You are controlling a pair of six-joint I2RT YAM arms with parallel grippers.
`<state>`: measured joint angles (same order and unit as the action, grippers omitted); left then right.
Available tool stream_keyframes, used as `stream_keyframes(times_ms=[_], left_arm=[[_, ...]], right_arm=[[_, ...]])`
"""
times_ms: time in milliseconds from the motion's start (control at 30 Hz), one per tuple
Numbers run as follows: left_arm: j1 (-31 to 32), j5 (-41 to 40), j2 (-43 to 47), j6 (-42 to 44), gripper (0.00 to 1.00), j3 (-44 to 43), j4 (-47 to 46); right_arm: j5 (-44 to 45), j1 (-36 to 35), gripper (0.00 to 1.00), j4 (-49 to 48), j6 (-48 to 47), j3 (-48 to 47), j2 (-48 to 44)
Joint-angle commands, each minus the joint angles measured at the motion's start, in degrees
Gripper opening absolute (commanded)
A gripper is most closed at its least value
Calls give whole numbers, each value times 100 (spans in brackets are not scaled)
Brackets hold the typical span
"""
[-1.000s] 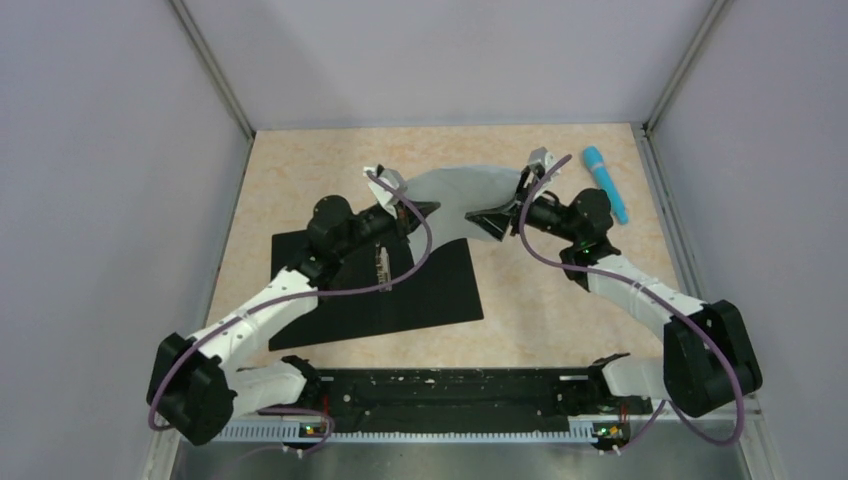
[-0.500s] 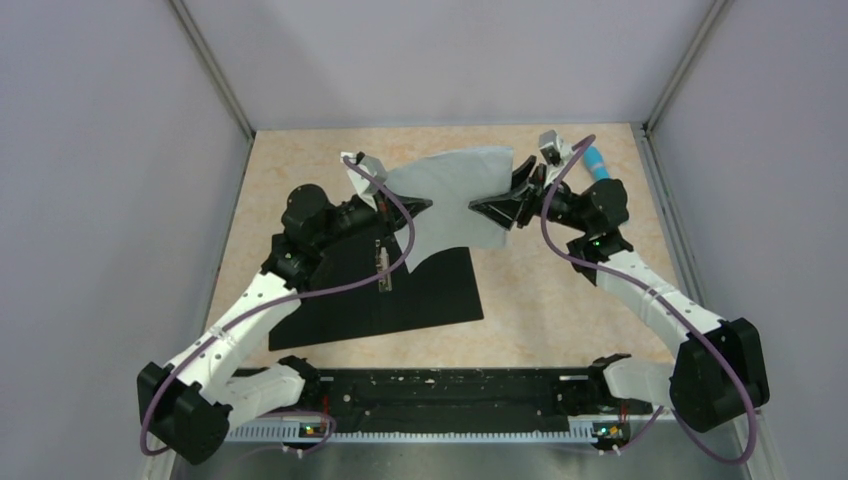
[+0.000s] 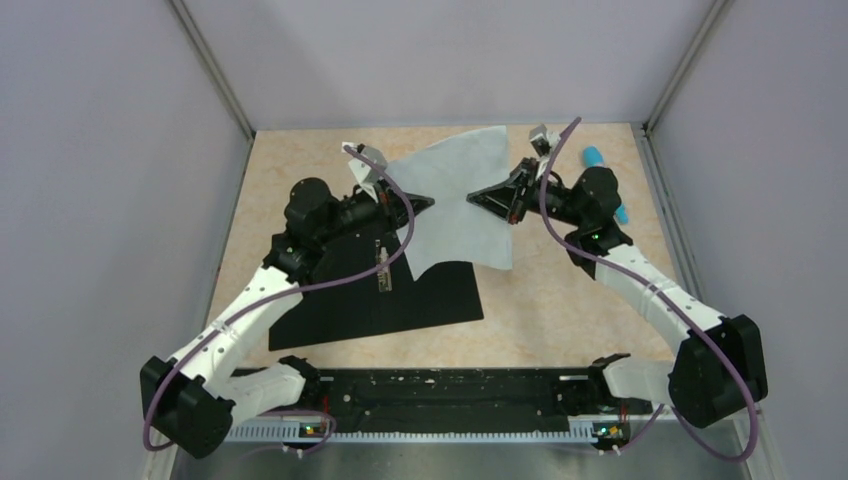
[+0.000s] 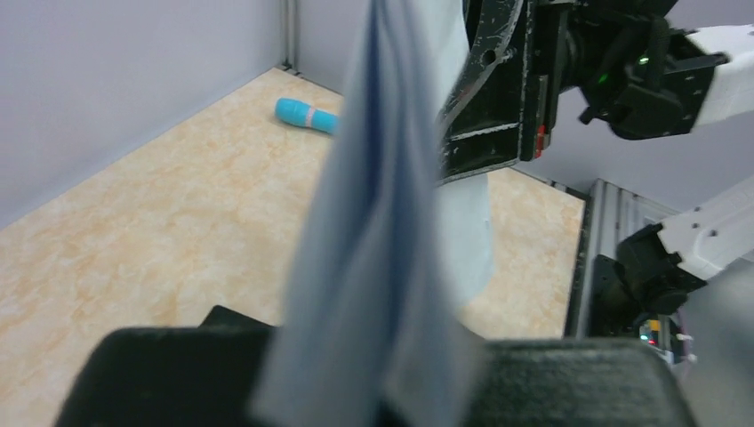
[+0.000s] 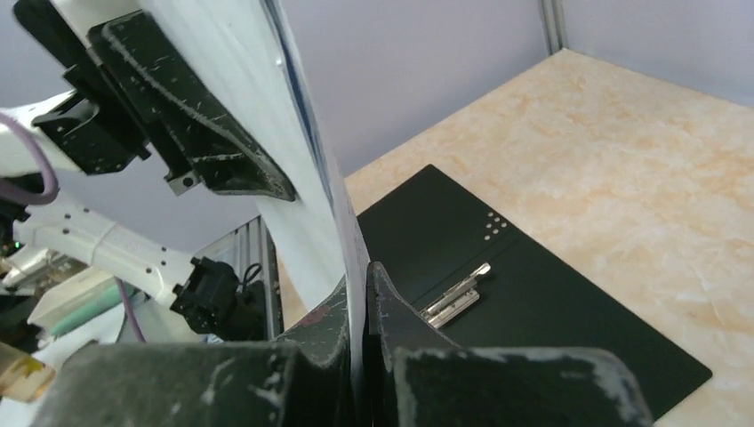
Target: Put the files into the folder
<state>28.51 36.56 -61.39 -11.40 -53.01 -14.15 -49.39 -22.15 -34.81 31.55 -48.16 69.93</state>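
Note:
The files (image 3: 455,195), thin white sheets, hang lifted above the table between both grippers. My left gripper (image 3: 425,203) is shut on their left edge, and the sheets (image 4: 382,249) rise out of its jaws in the left wrist view. My right gripper (image 3: 475,200) is shut on their right side, with the paper (image 5: 302,151) pinched between its fingertips (image 5: 358,294). The folder (image 3: 400,290) lies open and flat below, black inside up, with its metal clip (image 3: 383,263) showing. In the right wrist view the folder (image 5: 533,302) and clip (image 5: 458,294) lie just beyond the jaws.
A blue cylindrical thing (image 3: 592,155) lies near the back right corner, partly behind the right arm, and shows again as the blue cylinder (image 4: 307,116) in the left wrist view. Grey walls with metal posts close the table at the left, back and right.
My right gripper has closed on the sheets. The paper has been raised and now hangs more spread out. The left gripper stayed shut on it.

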Motion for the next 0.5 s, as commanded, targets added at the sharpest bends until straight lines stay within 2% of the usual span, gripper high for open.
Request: stream_keyframes(times_ms=[0, 33, 133, 333, 467], left_arm=[[-32, -736, -112, -281, 18, -385, 442], [-37, -1064, -118, -351, 26, -401, 625], [-35, -2061, -113, -570, 38, -362, 1119], [-36, -4046, -273, -1030, 43, -137, 1891], [-61, -4921, -492, -1525, 45, 298, 1869]], right_arm=[[658, -90, 0, 1028, -61, -540, 148], [719, -126, 0, 1104, 35, -552, 208], [969, -312, 0, 1397, 283, -597, 478], [1704, -726, 0, 2083, 740, -963, 1600], [1996, -947, 0, 2037, 808, -1172, 2425]])
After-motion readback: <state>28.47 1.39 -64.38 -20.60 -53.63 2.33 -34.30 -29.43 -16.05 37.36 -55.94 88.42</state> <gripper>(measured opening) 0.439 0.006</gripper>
